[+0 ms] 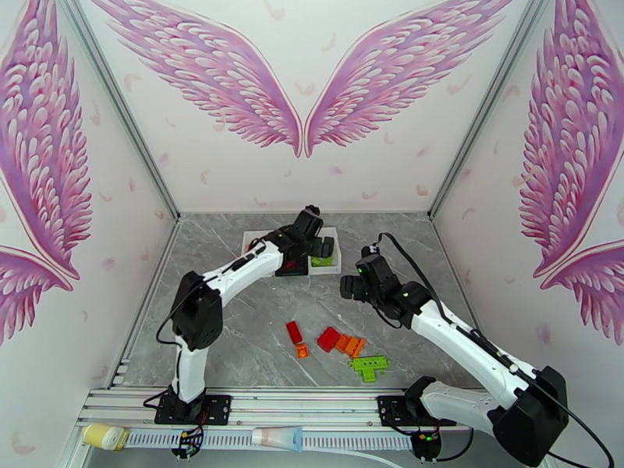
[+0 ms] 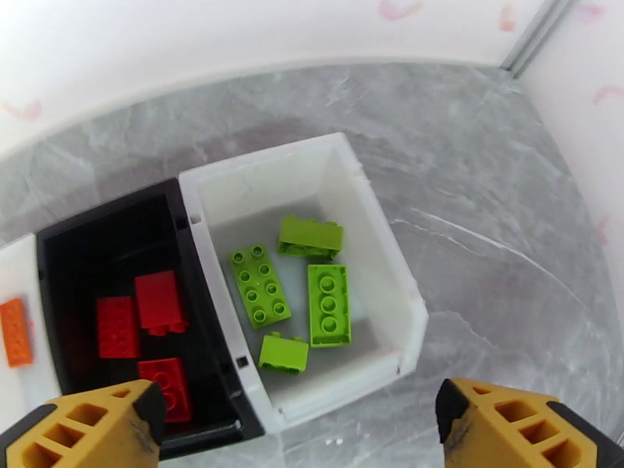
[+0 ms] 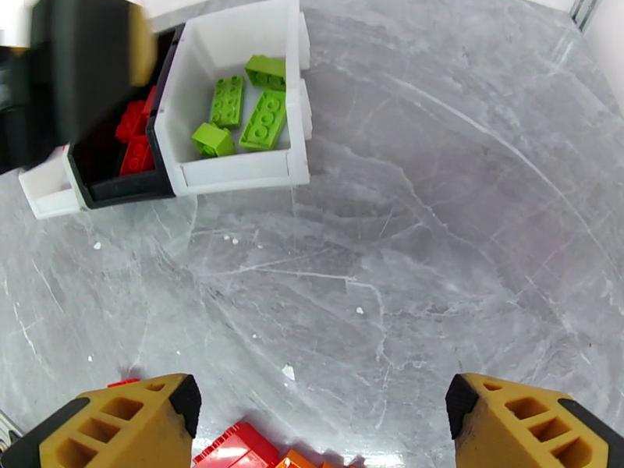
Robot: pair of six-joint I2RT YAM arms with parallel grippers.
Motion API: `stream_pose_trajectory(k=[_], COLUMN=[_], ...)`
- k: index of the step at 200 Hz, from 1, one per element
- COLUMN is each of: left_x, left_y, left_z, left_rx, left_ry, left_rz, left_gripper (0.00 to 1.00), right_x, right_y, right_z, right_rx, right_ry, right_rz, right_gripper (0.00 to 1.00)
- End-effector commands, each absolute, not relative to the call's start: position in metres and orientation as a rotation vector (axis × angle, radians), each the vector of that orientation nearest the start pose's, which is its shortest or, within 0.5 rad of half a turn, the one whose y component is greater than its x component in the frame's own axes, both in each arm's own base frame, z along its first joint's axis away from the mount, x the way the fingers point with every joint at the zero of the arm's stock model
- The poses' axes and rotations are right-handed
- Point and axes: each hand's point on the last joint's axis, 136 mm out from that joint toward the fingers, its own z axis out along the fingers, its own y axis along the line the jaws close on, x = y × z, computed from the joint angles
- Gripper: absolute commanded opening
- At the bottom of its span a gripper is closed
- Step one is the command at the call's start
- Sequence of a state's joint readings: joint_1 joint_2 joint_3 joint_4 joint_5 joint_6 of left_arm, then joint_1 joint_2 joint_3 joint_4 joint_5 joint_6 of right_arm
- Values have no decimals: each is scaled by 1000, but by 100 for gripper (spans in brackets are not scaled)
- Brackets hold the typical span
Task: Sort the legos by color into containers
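My left gripper (image 2: pixel 300 407) was wide open and empty over the green bricks (image 2: pixel 328 304). My right gripper (image 3: pixel 321 399) was open and empty too.

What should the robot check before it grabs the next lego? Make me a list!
1. Left gripper open and holding nothing: ok.
2. Right gripper open and holding nothing: ok.
3. Only green legos in the right white tray: ok, four green ones.
4. Only red legos in the black tray: ok for the part that shows; a finger hides one corner.
5. Only orange in the left white tray: cannot tell; just one orange lego shows at the picture's edge.
6. All legos sorted: not ok; loose legos in red, orange and green lie on the table.
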State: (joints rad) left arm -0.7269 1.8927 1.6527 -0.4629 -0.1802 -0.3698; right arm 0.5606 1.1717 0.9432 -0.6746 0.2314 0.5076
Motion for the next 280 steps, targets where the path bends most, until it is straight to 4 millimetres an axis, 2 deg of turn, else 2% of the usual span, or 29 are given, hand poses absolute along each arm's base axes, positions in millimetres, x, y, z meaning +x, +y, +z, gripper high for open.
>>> stream_pose_trajectory(k=[1,19,27,66,85,104,122,145,179,195,217,238,280], left_x=[398,372,358,302,278,255,247,243,245,245,243,241,237], left_y=[-328,-317,-310,-302,-306,-313,-317,-321,-326,-326,-324,-321,-316], left_z=[232,227,214,209,204,195,195,195,196,196,196,192,190], left_rx=[372,439,493,817,919,1050,1078,1109,1137,1141,1131,1118,1117], left_ry=[2167,2133,2136,2002,1935,1866,1827,1779,1760,1760,1770,1776,1781], left_rz=[-446,-477,-476,-553,-642,-714,-751,-763,-757,-758,-765,-763,-755], left_gripper=[99,99,99,99,99,99,99,99,99,99,99,99,99], right_x=[284,278,272,231,214,197,188,187,186,183,177,173,172], right_y=[143,134,127,112,117,110,106,108,113,116,118,120,122], right_z=[150,137,129,82,69,61,53,42,36,34,32,30,28], right_rx=[59,153,224,618,648,680,713,768,717,688,678,686,736], right_ry=[2530,2584,2611,2738,2814,2888,2919,2936,2988,3013,3037,3045,3031], right_rz=[243,189,157,152,211,167,164,235,264,291,323,342,372], right_gripper=[88,88,87,86,84,78,72,64,54,53,50,42,34])
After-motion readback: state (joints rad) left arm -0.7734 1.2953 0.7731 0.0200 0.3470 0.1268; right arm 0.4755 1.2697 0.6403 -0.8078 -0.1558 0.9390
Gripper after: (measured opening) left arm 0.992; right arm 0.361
